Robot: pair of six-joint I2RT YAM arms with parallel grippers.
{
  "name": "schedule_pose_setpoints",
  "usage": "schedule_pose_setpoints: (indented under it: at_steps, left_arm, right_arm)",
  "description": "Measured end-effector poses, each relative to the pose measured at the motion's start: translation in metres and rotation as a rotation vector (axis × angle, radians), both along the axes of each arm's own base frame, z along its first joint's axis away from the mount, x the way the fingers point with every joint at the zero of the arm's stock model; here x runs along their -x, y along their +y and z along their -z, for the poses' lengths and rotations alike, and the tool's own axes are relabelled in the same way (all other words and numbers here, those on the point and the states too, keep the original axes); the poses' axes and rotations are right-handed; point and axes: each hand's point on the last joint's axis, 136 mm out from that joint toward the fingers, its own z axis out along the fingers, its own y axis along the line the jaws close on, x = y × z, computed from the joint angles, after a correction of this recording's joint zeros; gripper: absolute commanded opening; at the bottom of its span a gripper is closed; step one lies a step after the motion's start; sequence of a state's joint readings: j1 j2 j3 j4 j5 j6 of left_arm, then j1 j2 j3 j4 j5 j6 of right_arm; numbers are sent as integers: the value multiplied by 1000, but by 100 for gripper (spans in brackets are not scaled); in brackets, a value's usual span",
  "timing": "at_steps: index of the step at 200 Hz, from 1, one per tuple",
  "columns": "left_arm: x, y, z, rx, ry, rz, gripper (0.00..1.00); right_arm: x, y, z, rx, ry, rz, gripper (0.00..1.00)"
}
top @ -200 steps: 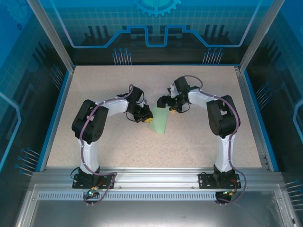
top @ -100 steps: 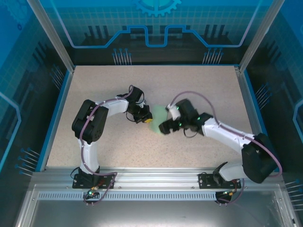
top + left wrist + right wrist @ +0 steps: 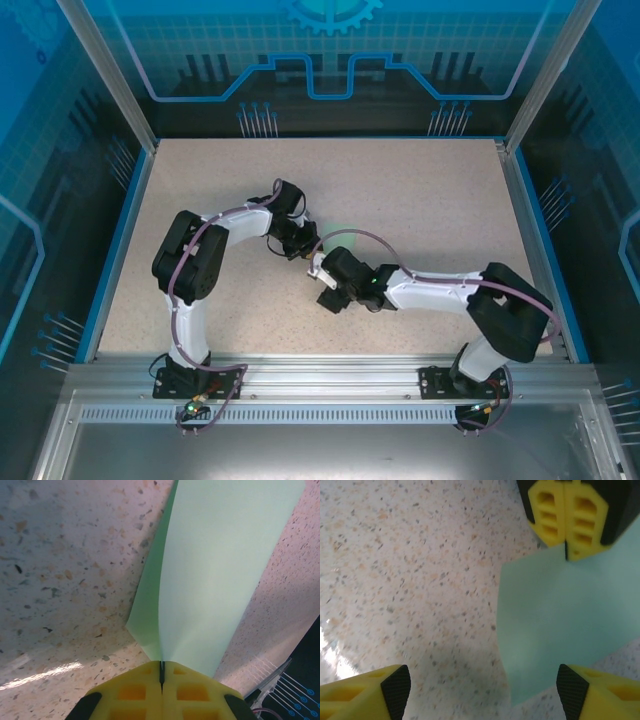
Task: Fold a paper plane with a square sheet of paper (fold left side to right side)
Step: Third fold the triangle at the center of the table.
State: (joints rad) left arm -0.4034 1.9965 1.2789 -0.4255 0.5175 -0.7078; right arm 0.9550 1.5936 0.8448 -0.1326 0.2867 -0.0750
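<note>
The square sheet of paper [image 3: 220, 570] is pale mint green and lies bent over on the speckled table, one layer curving above the other. My left gripper [image 3: 161, 672] is shut on its near corner, the yellow fingers [image 3: 125, 692] pressed together on the paper. In the right wrist view the paper [image 3: 560, 625] lies to the right, with the left gripper's shut fingers [image 3: 567, 515] at its top corner. My right gripper [image 3: 482, 692] hovers open over the paper's left edge, nothing between its fingers. From above, the right gripper [image 3: 320, 283] sits just in front of the left gripper [image 3: 303, 247] and covers most of the paper.
The speckled table [image 3: 420, 190] is bounded by a blue rim [image 3: 115, 250] and glass walls. The right forearm [image 3: 430, 290] stretches low across the table's front right. An aluminium rail [image 3: 320, 370] carries both arm bases.
The right arm has swung from behind the paper round to its front, reaching left and low over it, its jaws a little narrower. The left gripper has kept its hold in place.
</note>
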Motion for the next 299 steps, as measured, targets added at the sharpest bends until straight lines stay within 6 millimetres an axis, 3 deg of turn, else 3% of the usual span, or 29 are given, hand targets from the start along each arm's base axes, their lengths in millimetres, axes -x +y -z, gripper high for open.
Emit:
schedule_pose_setpoints:
  at_steps: [56, 106, 135, 152, 176, 197, 228, 249, 277, 299]
  left_arm:
    - [0, 0, -1, 0, 4, 2, 4]
    - [2, 0, -1, -1, 10, 2, 5]
    - [2, 0, -2, -2, 9, 6, 13]
    - [1, 0, -4, -7, 8, 13, 20]
    - [-1, 2, -8, -17, -4, 25, 38]
    - [-3, 10, -10, -29, -8, 25, 44]
    - [-9, 25, -21, -38, -24, 7, 47]
    - [-21, 26, -35, -29, -69, 13, 44]
    - [-34, 16, -52, 6, -122, 34, 40]
    - [-48, -3, -63, 44, -161, 72, 39]
  right_arm:
    - [-29, 29, -2, 15, -77, -33, 68]
    - [-31, 27, 1, 32, -87, -28, 34]
    - [-31, 27, 1, 33, -88, -27, 9]
    - [-31, 27, 1, 32, -85, -28, 0]
    - [-32, 26, 1, 26, -77, -22, 0]
    - [-33, 22, 4, 26, -68, -9, 0]
    - [-29, 15, 8, 31, -51, -3, 0]
    - [-26, 13, 11, 30, -40, -1, 0]
    - [-24, 11, 13, 27, -28, 8, 0]
    - [-23, 10, 15, 26, -25, 12, 0]
